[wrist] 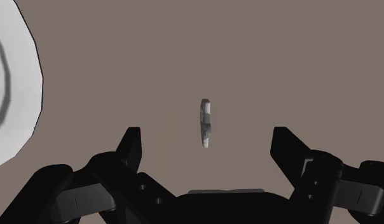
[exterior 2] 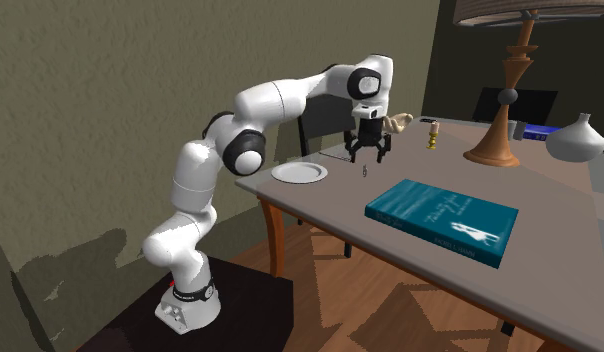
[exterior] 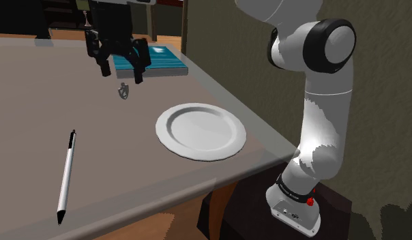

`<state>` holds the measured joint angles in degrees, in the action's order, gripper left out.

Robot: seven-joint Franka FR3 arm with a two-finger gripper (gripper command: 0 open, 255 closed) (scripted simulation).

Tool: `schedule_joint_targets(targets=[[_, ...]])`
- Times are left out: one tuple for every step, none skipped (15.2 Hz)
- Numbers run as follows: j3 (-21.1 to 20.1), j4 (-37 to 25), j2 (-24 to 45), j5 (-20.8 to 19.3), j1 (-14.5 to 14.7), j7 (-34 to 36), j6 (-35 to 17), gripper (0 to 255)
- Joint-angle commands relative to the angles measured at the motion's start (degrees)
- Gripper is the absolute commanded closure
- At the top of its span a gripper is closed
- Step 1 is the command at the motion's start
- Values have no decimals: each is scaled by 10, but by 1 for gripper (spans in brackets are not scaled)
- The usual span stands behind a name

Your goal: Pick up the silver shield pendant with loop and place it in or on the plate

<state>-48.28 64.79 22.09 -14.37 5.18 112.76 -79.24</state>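
Above the grey-brown bench, the black jaws hung wide apart and held nothing, pointing straight down at the small silver pendant, which rested on the bench surface under the gap between them and touched neither side. From the wrist view the pendant showed as a thin, edge-on sliver, with the white plate off to one side of it. In the shoulder view the pendant sat between a teal book and the plate, close to the book's near corner and apart from the plate's rim, which lay toward that view's lower right. A white pen with dark ends lay well apart from both, near the shoulder view's lower left. In the second exterior view the pendant stood just to the right of the plate, and a wooden lamp, a pale vase and a small figurine stood farther along the bench
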Motion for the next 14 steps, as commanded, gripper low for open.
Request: schedule_joint_targets(targets=[[-1, 25, -6, 5, -9, 1, -19, 0], [-1, 40, -11, 9, -14, 0, -30, 0], [-2, 54, -16, 12, -20, -1, -40, 0], [-3, 75, -23, 17, -27, -3, -56, 0], [-3, 75, -23, 17, -27, -3, -56, 0], [-3, 76, -23, 17, -27, -3, -56, 0], [-3, 75, -23, 17, -27, -3, -56, 0], [-3, 75, -23, 17, -27, -3, -56, 0], [-3, 75, -23, 17, -27, -3, -56, 0], [-3, 75, -23, 17, -27, -3, -56, 0], [-3, 75, -23, 17, -27, -3, -56, 0], [-3, 75, -23, 17, -27, -3, -56, 0], [-3, 75, -23, 17, -27, -3, -56, 255], [-3, 75, -23, 17, -27, -3, -56, 255]])
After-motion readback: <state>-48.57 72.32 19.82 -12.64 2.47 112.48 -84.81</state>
